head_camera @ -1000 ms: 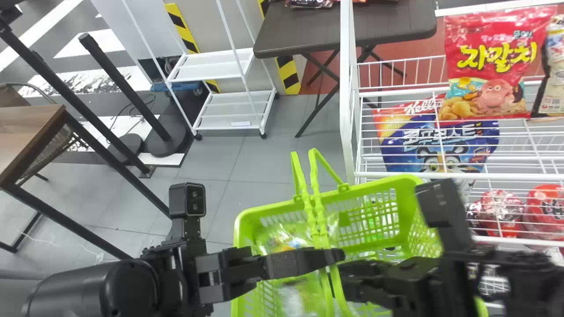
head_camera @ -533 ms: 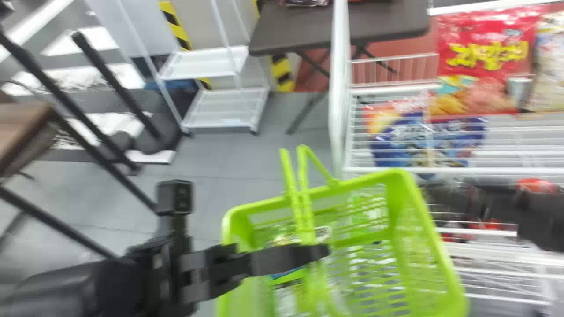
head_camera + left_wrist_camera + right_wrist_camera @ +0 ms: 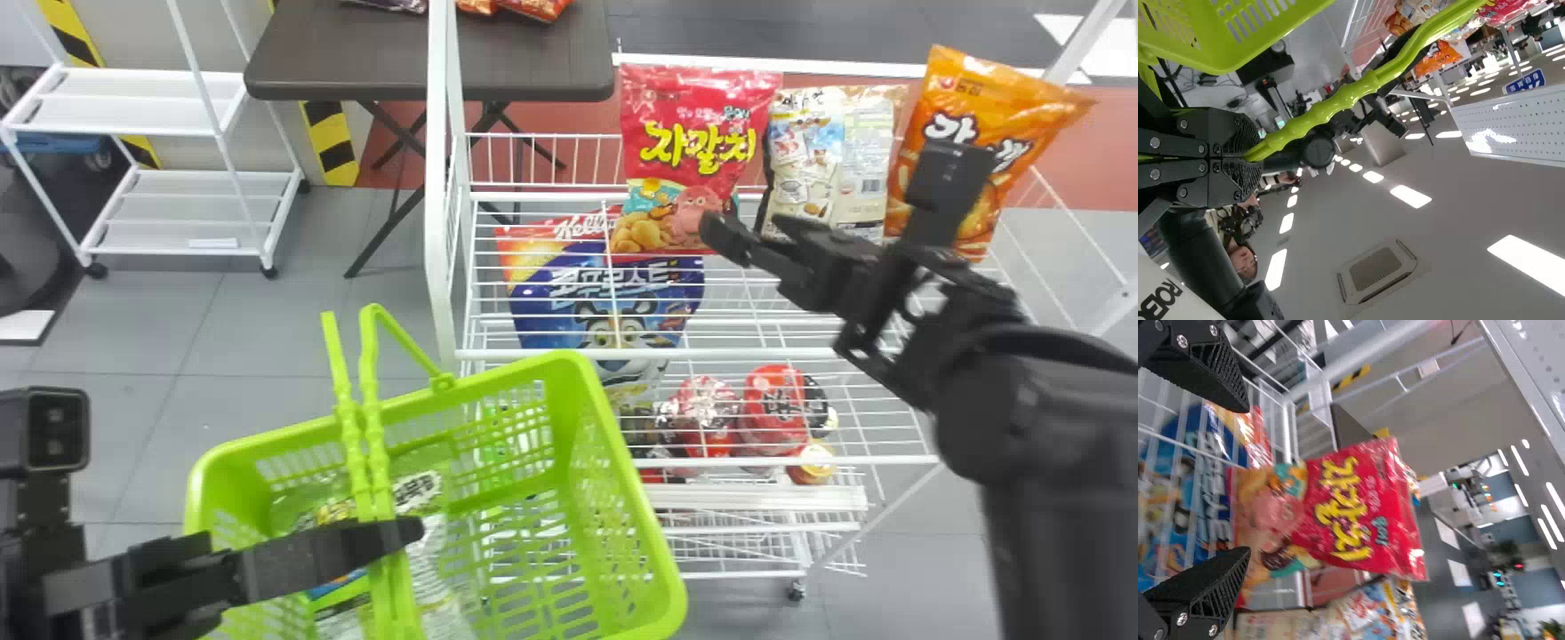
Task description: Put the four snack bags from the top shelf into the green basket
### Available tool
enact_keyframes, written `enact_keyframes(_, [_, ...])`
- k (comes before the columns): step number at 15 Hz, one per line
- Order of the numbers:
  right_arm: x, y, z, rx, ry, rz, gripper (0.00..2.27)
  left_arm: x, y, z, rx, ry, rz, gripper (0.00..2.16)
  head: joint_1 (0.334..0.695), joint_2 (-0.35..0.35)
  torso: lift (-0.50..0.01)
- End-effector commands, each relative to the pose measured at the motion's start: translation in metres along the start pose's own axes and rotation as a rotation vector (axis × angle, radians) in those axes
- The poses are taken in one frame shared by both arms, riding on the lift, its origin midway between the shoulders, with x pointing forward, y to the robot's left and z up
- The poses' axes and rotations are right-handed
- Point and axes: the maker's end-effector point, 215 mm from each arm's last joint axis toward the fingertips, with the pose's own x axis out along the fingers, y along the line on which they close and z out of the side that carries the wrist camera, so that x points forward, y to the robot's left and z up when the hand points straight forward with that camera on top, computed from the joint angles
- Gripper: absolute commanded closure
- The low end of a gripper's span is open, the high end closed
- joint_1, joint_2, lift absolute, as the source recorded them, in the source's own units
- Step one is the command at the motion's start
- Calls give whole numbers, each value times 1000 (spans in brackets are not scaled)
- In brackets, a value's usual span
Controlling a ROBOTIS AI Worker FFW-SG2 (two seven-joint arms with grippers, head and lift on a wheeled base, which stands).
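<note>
My left gripper (image 3: pixel 404 533) is at the handles of the green basket (image 3: pixel 613 498); in the left wrist view the left gripper (image 3: pixel 1250 157) is shut on a green handle (image 3: pixel 1351 93). Packs (image 3: pixel 427 569) lie in the basket's left part. On the top shelf stand a red snack bag (image 3: pixel 698 133), a beige-and-white bag (image 3: pixel 831 156) and an orange bag (image 3: pixel 996 124). My right gripper (image 3: pixel 742 233) is at the red bag's lower right, before the beige one. In the right wrist view the right gripper (image 3: pixel 1241 480) stands open, facing the red bag (image 3: pixel 1351 507).
A blue cereal bag (image 3: pixel 605 293) shows through the top shelf's wires (image 3: pixel 765 353). Red packs (image 3: pixel 773 409) sit lower in the rack, right of the basket. The rack's white upright (image 3: pixel 440 178) rises behind the basket, with a dark table (image 3: pixel 356 71) beyond.
The head view has turned right, so basket and rack stand farther left. My right arm has moved from over the basket up to the top-shelf bags. The left gripper stays at the handles.
</note>
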Motion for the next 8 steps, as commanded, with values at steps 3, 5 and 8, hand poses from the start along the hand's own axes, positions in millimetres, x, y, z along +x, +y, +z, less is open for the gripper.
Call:
enact_keyframes(3, [54,-18,-2,-49,6,-25,80,-1,0,2,-2,-2,-10,2148,695,-72,-3])
enact_keyframes(5, [71,-14,-16,-92,64,-24,508,-1,0,2,-2,-3,-12,2148,695,-61,-3])
enact_keyframes(8, [73,-20,-30,-123,100,-92,2256,-1,0,3,-4,-4,-12,2148,695,-45,-3])
